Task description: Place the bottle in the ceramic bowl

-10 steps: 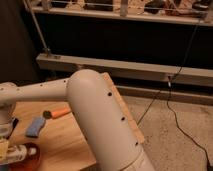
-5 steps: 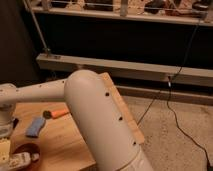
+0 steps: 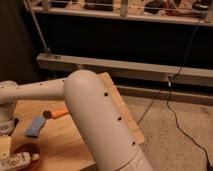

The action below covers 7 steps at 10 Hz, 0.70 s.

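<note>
The bottle [image 3: 15,161], clear with a white label and dark marks, lies on its side at the bottom left, across the front of the orange-red ceramic bowl [image 3: 29,149]. The bowl stands on the wooden table [image 3: 75,135]. My gripper [image 3: 5,131] is at the left edge, just above the bottle and bowl, at the end of the white arm [image 3: 95,110] that fills the middle of the view. Much of the gripper is cut off by the frame edge.
A blue sponge [image 3: 35,126] lies just beyond the bowl, and an orange carrot-shaped thing [image 3: 58,113] lies behind it. The table's right edge drops to a speckled floor with a black cable [image 3: 170,107]. A dark shelf unit stands behind.
The bottle now shows lying low across the bowl at the bottom left. The gripper has stayed at the left edge above it. The sponge and carrot have not moved.
</note>
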Tool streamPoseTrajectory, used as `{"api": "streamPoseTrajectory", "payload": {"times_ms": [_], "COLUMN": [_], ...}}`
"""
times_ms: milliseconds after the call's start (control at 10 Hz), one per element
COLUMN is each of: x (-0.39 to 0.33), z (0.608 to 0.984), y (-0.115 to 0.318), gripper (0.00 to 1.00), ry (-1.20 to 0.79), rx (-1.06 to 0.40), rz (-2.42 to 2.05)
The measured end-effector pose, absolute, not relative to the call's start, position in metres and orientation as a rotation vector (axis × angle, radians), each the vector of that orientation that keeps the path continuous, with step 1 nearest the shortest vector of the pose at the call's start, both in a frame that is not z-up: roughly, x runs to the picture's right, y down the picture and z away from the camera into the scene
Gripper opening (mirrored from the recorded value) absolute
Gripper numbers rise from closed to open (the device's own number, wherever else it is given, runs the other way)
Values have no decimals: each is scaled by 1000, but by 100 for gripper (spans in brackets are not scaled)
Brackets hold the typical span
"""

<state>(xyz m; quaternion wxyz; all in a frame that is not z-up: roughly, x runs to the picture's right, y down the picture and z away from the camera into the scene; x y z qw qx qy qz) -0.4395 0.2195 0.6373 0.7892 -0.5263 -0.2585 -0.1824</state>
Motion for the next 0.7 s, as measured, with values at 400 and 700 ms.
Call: {"api": "streamPoseTrajectory", "payload": {"times_ms": [400, 700], "x": [-360, -289], "z": [698, 730], "y": [150, 126], "gripper": [80, 80], "ry": [-321, -114], "rx": [-988, -884], "rz": [-143, 23]}}
